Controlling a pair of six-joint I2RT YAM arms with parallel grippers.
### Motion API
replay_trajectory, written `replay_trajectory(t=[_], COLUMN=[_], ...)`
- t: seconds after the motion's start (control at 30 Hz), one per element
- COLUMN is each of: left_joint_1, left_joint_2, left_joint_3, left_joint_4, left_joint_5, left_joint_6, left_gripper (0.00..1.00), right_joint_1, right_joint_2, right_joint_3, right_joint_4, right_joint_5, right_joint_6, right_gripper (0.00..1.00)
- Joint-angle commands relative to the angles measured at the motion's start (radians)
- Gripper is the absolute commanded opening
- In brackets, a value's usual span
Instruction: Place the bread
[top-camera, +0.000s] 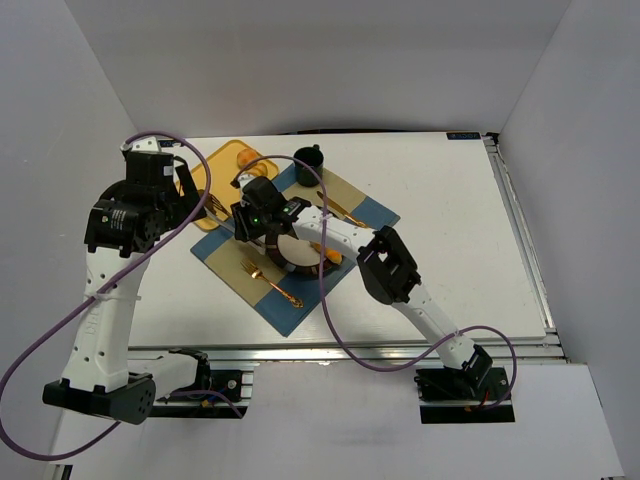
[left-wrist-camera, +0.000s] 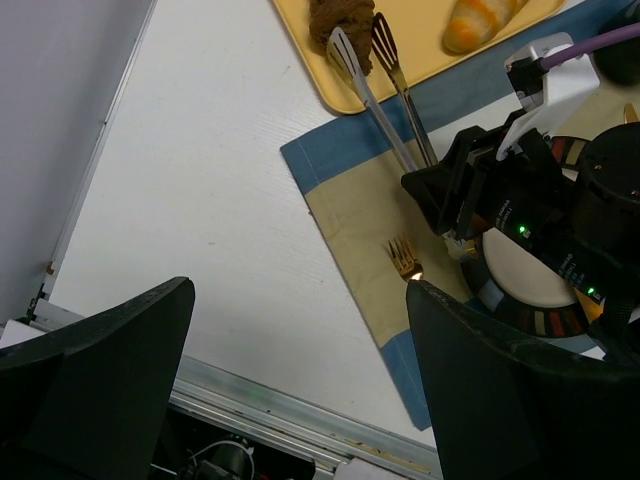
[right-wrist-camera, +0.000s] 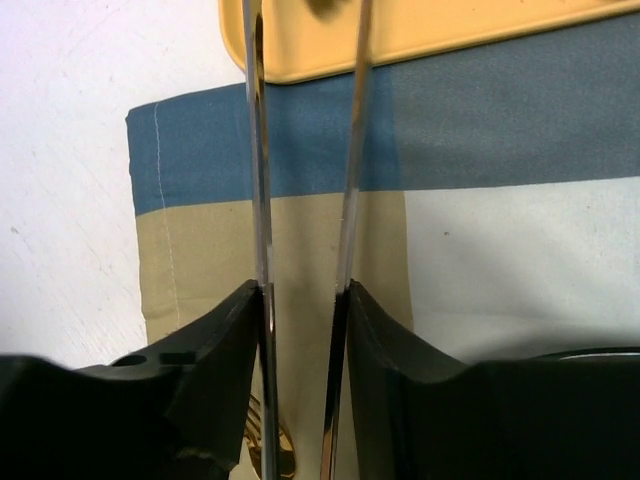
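Right wrist view first: the right gripper has its jaws clamped on a pair of metal tongs. One finger is pressed against the outside of each tong arm, and the arms run nearly parallel with a narrow gap between them. From there the tongs reach across the blue-and-beige placemat to the edge of the yellow tray.

The left wrist view shows the business end better. The tong tips sit at the dark brown chunk, which lies in the near corner of the tray. One tip overlaps the chunk and the other is just beside it on the right. I honestly can't tell if the chunk is actually pinched or just touched. The croissant, golden-orange with lighter stripes, is in the same tray a bit to the right, apart from the tongs.

The left gripper has its jaws spread wide with nothing between them, and it hangs over bare white bench beside the tray's left edge.

Further out, a gold fork lies on the beige part of the placemat, and a white plate with a dark patterned rim sits mostly under the right arm. From the top view, a dark cup stands at the far corner of the placemat, just beside the tray.
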Motion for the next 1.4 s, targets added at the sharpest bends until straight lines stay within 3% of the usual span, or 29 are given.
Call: replay_trajectory(t=[0.0, 0.13, 0.2, 0.5, 0.77, 1.1, 1.37], left_joint_1=[-0.005, -0.003, -0.003, -0.005, -0.005, -0.005, -0.005], left_joint_2=[-0.030, -0.033, -0.035, -0.036, -0.030, -0.015, -0.007], left_joint_3=[-0.006, -0.007, -0.009, 0.006, 0.051, 0.105, 0.123], left_joint_4=[-0.005, -0.003, -0.005, -0.006, -0.008, 0.023, 0.043], left_joint_5=[-0.020, -0.026, -0.030, -0.054, -0.077, -0.088, -0.068], left_joint_6=[0.007, 0.005, 0.004, -0.004, -0.016, -0.031, -0.039], left_gripper=[0.98, 0.98, 0.98, 0.98, 0.98, 0.98, 0.98], right_joint_1=[0.004, 0.006, 0.006, 0.006, 0.004, -0.002, -0.008], right_joint_2=[-0.005, -0.027, -0.034, -0.125, -0.250, -0.598, -0.994], right_joint_3=[0.052, 0.046, 0.046, 0.020, -0.006, -0.280, -0.725], right_joint_4=[0.012, 0.018, 0.033, 0.123, 0.105, -0.036, -0.099], right_joint_5=[-0.014, -0.026, -0.031, -0.047, -0.029, 0.069, 0.182], right_joint_6=[-0.021, -0.009, 0.005, 0.149, 0.163, 0.115, 0.161], right_gripper=[0.38, 0.22, 0.19, 0.16, 0.15, 0.14, 0.13])
